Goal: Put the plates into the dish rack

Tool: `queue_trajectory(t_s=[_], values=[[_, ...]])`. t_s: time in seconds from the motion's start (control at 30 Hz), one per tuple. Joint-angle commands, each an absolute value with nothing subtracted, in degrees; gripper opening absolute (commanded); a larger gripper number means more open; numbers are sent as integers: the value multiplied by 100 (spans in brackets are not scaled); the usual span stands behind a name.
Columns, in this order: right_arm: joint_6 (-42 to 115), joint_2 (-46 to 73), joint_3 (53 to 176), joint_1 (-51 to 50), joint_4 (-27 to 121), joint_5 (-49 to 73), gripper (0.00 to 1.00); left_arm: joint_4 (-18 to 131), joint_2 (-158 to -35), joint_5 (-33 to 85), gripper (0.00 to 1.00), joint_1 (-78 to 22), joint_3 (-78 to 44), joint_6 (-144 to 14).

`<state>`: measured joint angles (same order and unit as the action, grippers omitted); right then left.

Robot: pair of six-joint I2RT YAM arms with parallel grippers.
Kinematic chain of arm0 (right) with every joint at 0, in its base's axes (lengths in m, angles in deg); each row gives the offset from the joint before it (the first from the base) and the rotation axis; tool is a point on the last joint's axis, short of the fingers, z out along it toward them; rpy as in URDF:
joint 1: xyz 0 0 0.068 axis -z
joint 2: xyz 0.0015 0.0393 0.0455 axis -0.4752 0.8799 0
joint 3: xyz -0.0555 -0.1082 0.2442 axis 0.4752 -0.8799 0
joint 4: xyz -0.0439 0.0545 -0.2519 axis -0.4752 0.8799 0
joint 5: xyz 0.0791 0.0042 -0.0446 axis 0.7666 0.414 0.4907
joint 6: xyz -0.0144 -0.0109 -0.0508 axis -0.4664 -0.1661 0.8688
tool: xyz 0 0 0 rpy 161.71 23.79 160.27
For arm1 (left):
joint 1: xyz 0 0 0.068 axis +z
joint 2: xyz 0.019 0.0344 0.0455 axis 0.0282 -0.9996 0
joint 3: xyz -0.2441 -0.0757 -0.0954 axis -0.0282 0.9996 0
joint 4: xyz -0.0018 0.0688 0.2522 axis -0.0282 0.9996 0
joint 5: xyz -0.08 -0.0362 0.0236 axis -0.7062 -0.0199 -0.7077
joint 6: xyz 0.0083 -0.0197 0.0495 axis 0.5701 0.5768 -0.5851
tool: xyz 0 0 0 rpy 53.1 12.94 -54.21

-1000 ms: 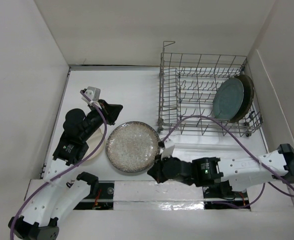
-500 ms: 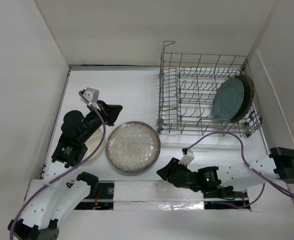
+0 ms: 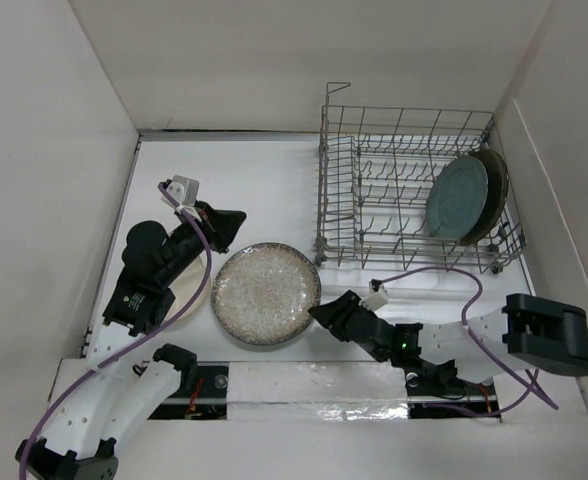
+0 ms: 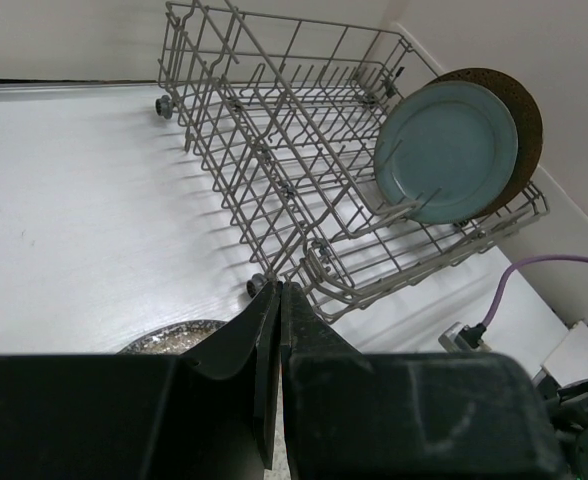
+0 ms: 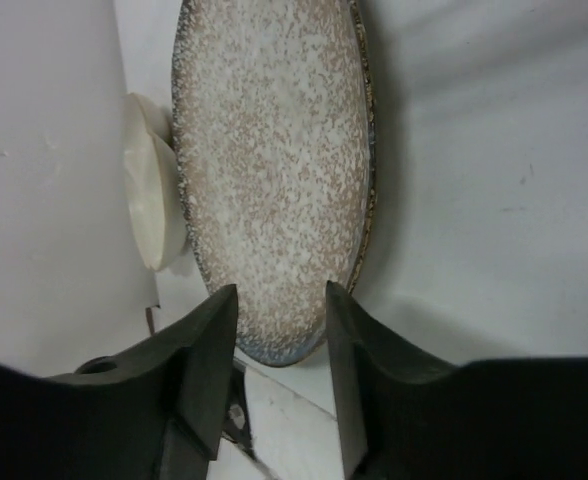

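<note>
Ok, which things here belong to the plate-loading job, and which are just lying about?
Job: speckled plate, cream plate, grey-blue plate and brown plate (both already racked), dish rack.
Lying about: purple cable, rig wiring only.

The speckled plate [image 5: 274, 170] was beige-grey, densely flecked with pale spots and edged by a darker blue-grey rim, while the cream plate [image 5: 152, 200] beside it was plain and unpatterned. In the grey wire dish rack [image 4: 274, 150] stood a plain grey-blue plate [image 4: 444, 150] with a brown plate [image 4: 529, 120] behind it. The left gripper [image 4: 277, 290] and the right gripper [image 5: 279, 295] were both black, the cable [image 4: 549, 262] was purple, and the table [image 4: 74, 200] was white.
</note>
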<state>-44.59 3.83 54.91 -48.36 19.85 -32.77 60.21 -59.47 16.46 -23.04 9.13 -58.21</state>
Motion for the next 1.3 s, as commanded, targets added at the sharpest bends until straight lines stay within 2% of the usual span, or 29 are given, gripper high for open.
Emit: queue_trajectory(t_s=[0.0, 0.07, 0.4, 0.7, 0.83, 0.93, 1.03, 1.13, 1.23, 1.27], values=[[-4427, 885, 5428, -4678, 1177, -3048, 52, 5770, -5854, 1563, 0, -2341, 764, -5764], [-4647, 1159, 5375, -4616, 993, -2881, 56, 5779, -5854, 1563, 0, -2341, 747, -5772], [-4911, 2697, 5481, -4458, -157, -2336, 53, 5796, -5872, 1572, 0, -2341, 756, -5781], [-5438, 4051, 5190, -4405, -2258, -2283, 31, 5779, -5977, 1484, 0, -2341, 756, -5773], [-5518, 4710, 5103, -4352, -3058, -2239, 14, 5779, -5986, 1493, 0, -2341, 747, -5773], [-5492, 4755, 5024, -4352, -3323, -2265, 3, 5796, -5977, 1528, 0, -2341, 747, -5790], [-5439, 4440, 4988, -4414, -3043, -2449, 0, 5796, -5986, 1528, 0, -2341, 738, -5790], [-5264, 3703, 5076, -4554, -2157, -2722, 0, 5796, -6003, 1528, 0, -2341, 738, -5799], [-4851, 2648, 5539, -4764, -471, -3046, 0, 5805, -5995, 1537, 0, -2341, 738, -5808], [-4632, 2385, 5707, -4818, 586, -3169, 0, 5805, -5986, 1537, 0, -2341, 729, -5799]])
